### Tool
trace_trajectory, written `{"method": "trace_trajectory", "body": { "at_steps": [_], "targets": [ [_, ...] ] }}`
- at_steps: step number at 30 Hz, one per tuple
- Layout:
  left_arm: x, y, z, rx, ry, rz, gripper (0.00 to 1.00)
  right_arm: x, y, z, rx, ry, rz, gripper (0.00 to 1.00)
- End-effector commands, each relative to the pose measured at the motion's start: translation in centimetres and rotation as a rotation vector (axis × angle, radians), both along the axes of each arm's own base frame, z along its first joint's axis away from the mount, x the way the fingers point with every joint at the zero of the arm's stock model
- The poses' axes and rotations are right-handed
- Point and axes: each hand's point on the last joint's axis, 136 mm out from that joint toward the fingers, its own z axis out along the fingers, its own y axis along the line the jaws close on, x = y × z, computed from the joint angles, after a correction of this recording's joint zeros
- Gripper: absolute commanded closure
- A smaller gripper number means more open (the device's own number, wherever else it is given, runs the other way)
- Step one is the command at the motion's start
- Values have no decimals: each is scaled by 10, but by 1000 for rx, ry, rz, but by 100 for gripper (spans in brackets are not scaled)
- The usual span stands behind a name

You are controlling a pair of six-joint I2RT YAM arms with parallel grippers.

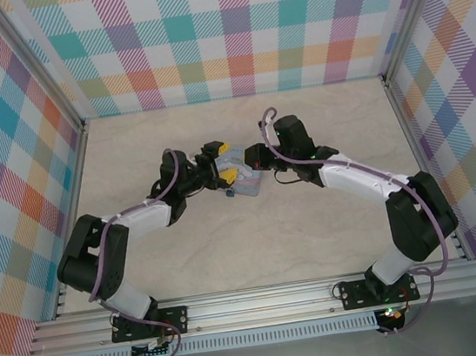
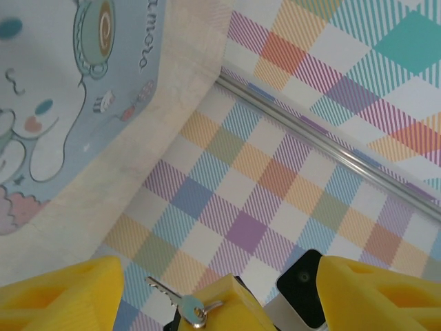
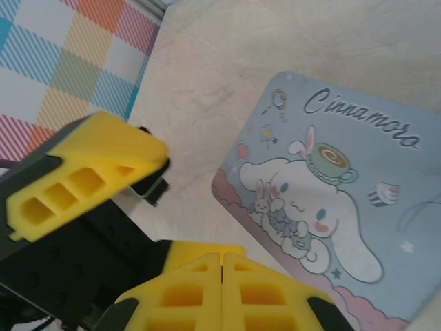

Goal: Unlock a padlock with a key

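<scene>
**A:** What's crowding the middle of the tabletop (image 1: 316,238)?

**B:** A pale blue mat (image 1: 246,184) lying flat, printed with a white long-eared cartoon figure and curly lettering. Both arms meet right over it, so from above their tips cover part of the mat.

**A:** And the key?

**B:** The key (image 2: 182,300) is a thin silvery sliver with a round, holed bow. It juts sideways from the right tool (image 3: 222,265), whose two yellow pads are pressed flat together with only a seam between them. The blade hangs in the air, touching nothing else.

**A:** The other side?

**B:** The left tool (image 1: 228,164) is spread wide. Its fingers (image 2: 62,296) sit at the two lower corners of the left wrist view, with the right tool's tip and the key between them.

**A:** Any room to move?

**B:** There is bare tabletop on every side of the mat. The plaid walls (image 1: 219,31) stand well apart at the left, back and right, with an aluminium rail (image 2: 331,148) along the foot. A ribbed aluminium frame (image 1: 263,302) runs along the near edge.

**A:** Surfaces?

**B:** The tabletop is matte, pale marbled beige. The mat is smooth with rounded corners. The fingers are chunky yellow blocks with rectangular hollows, and purple cables (image 1: 269,130) loop along the white arms.
</scene>
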Motion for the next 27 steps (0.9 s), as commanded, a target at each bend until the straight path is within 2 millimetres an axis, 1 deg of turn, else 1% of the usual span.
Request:
{"method": "trace_trajectory", "body": {
  "at_steps": [1, 4, 7, 15, 27],
  "targets": [
    [-8, -12, 8, -123, 64, -10, 28, 1, 16, 21, 54, -64, 45, 100],
    [-9, -13, 5, -131, 76, 1, 31, 0, 19, 22, 58, -69, 50, 100],
    [-8, -13, 5, -146, 77, 5, 38, -2, 21, 21, 62, -64, 61, 100],
    [-7, -21, 2, -173, 86, -4, 51, -8, 27, 21, 80, -56, 82, 100],
    [-6, -20, -3, -175, 95, 6, 62, -10, 25, 18, 72, -47, 76, 100]
  ]
}}
